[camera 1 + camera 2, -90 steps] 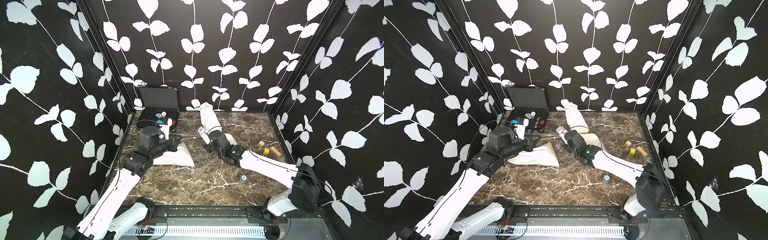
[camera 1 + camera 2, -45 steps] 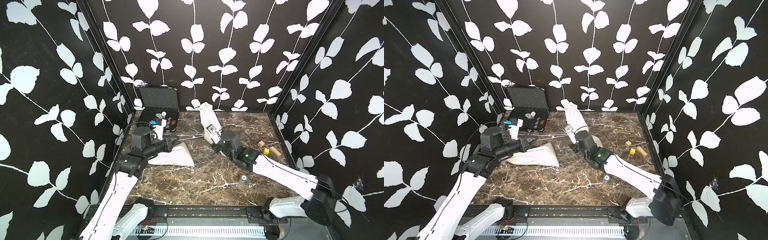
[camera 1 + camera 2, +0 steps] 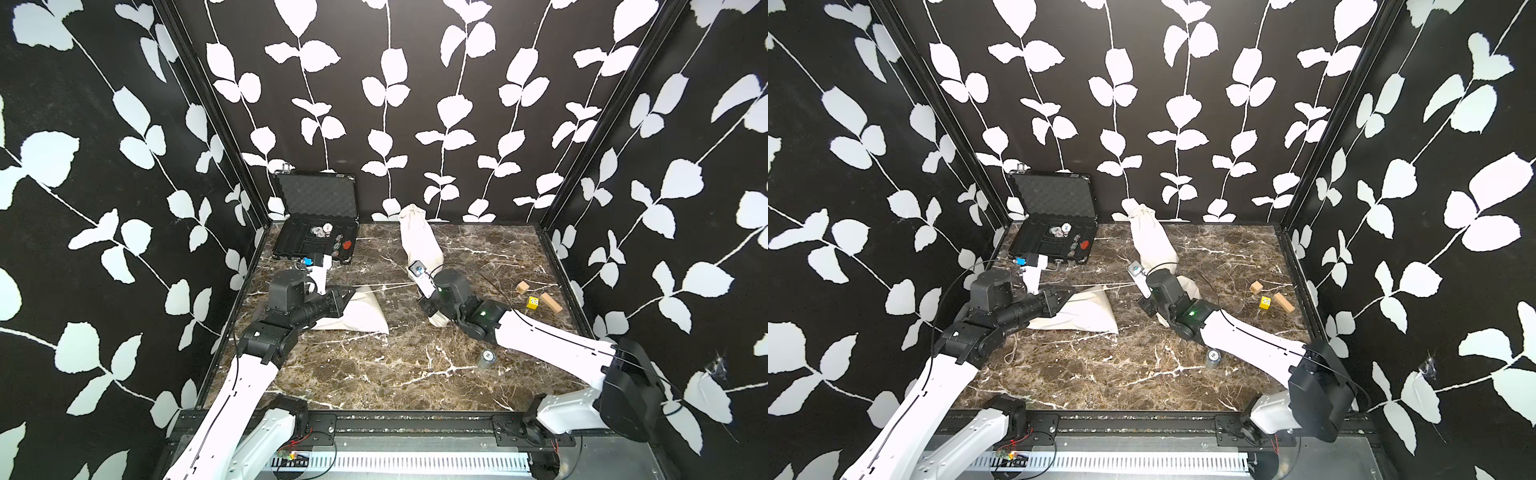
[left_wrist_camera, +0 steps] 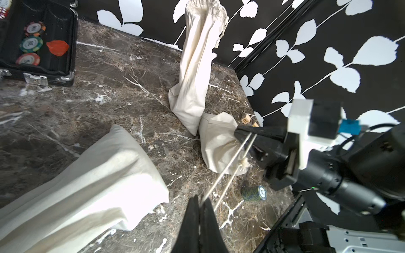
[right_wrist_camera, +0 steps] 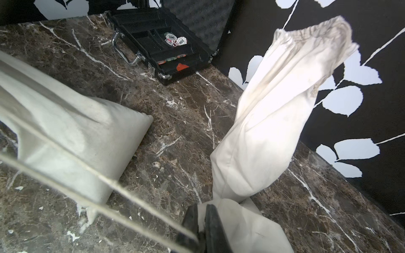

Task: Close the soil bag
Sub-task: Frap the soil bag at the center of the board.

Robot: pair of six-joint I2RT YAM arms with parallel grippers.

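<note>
Soil bag (image 4: 219,142) sits mid desk toward the right edge, right gripper (image 4: 243,134) jaws clenched on its drawstring (image 4: 219,176) at the neck, cord taut toward left edge into left gripper (image 4: 199,208) jaws, also clenched; likely pull apart along it.

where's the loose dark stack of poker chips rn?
In both top views the dark cylindrical stack of poker chips sits on the brown marble tabletop, right of centre, just in front of the right arm's white forearm.
</note>
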